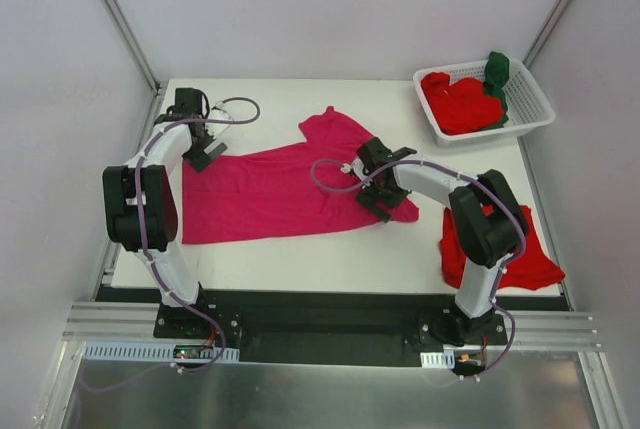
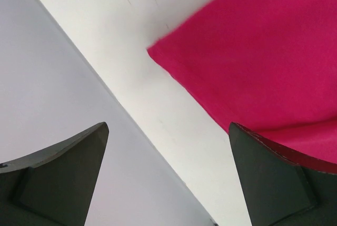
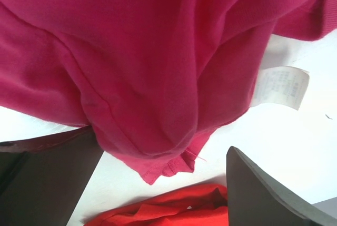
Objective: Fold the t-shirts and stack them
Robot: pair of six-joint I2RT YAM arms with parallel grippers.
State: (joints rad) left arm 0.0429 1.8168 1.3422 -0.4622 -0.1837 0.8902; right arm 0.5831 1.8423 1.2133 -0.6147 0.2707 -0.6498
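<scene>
Magenta t-shirt (image 1: 270,189): spread flat, mid-worktop (image 1: 330,249).
My left hand (image 1: 200,155): open, empty, at the shirt's far-left corner.
My right hand (image 1: 382,201): open, empty, over its right hem.
Red t-shirt (image 1: 535,254): near-right corner.
Red t-shirts (image 1: 460,104), green t-shirt (image 1: 498,74): inside white basket (image 1: 497,130).

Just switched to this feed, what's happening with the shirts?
Both arms are at the pink shirt, spread on the table: left gripper open at its far left corner, right gripper open over its right edge. Neither holds it. One red shirt lies at the near right corner; more wait in the basket.
</scene>
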